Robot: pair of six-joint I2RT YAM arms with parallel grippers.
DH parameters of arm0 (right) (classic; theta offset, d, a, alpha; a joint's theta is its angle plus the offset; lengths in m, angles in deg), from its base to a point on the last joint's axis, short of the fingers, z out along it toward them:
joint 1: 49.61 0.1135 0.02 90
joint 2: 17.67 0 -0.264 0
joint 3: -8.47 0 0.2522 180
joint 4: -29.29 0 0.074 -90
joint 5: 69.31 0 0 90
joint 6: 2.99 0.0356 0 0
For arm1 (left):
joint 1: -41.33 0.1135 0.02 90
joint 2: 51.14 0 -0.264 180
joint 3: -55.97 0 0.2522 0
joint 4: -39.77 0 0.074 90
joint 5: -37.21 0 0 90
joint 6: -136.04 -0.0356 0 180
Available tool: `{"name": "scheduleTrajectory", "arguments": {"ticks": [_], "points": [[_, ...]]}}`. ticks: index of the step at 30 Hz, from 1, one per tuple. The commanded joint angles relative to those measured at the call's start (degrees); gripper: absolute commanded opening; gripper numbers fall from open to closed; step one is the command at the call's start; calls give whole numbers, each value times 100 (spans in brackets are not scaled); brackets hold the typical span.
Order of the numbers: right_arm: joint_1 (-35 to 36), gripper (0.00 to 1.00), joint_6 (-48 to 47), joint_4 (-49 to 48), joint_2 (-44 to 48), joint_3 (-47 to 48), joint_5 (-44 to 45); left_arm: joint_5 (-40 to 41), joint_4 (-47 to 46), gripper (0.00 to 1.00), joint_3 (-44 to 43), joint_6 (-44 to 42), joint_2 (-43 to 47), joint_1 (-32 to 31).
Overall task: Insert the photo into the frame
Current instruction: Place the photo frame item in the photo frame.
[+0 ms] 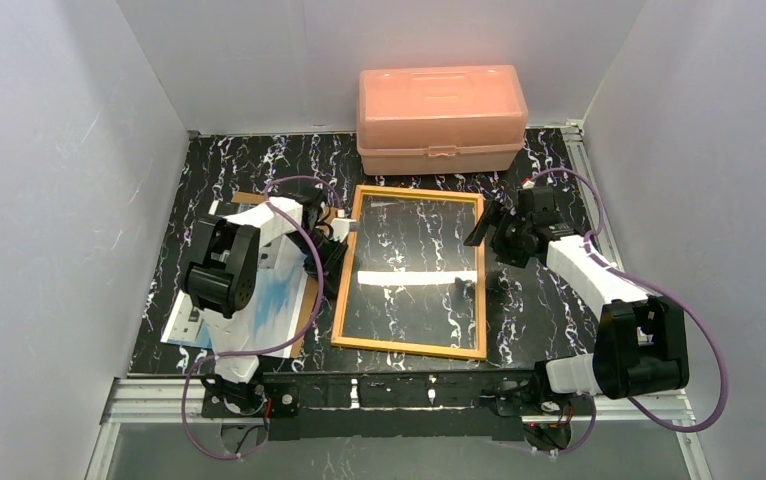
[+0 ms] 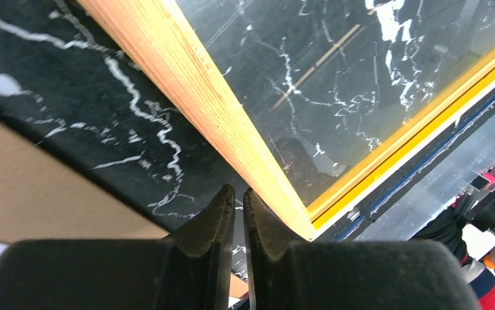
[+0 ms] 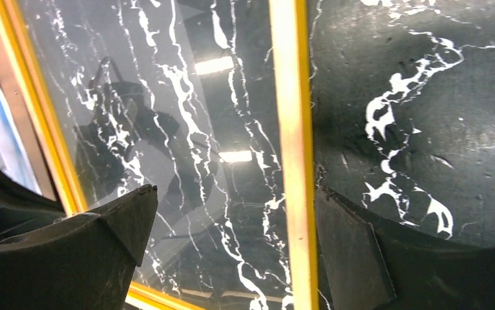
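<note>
While the frame (image 1: 344, 270) lies flat on the tabletop (image 1: 249, 160), photo (image 1: 269, 300) just left of it under your left arm (image 1: 224, 265), your left jaws sit nearly together, empty, right jaws wide apart over its right border.

pink plastic box (image 1: 441, 118): lid closed, at far edge of black marbled surface (image 1: 549, 300) | brown board (image 2: 38, 187): flat, left side

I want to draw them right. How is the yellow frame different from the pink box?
The frame is thin and lies flat; the box stands tall and chunky. The frame is yellow-orange with a see-through middle; the box is pink with its lid shut. Both are rectangles sitting on the black table.
</note>
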Motion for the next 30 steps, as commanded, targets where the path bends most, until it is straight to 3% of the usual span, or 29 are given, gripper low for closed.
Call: {"name": "scheduleTrajectory", "arguments": {"ticks": [1,7,13,15,17,19,24,30], "points": [[-25,99,-89,-266,-13,300,-526,-518,14,9,-89,126,-106,-153],[163,99,-218,98,37,768,-495,-819,448,12,-490,135,-4,-85],[1502,99,270,-31,-103,1266,251,-695,1679,34,-1387,-154,708,824],[2127,98,475,-188,-340,1525,523,-486,2141,46,-1764,-349,889,1285],[2712,98,654,-358,-715,1834,662,-46,2486,73,-2099,-664,1058,1733],[3203,98,798,-562,-1278,2182,670,439,2572,92,-2223,-960,1245,2275],[4174,98,974,-737,-2606,3404,578,1193,2563,98,-2285,-1250,1328,3651],[4653,97,1032,-721,-3908,4537,281,1504,2255,99,-2127,-1538,947,4693]]}}
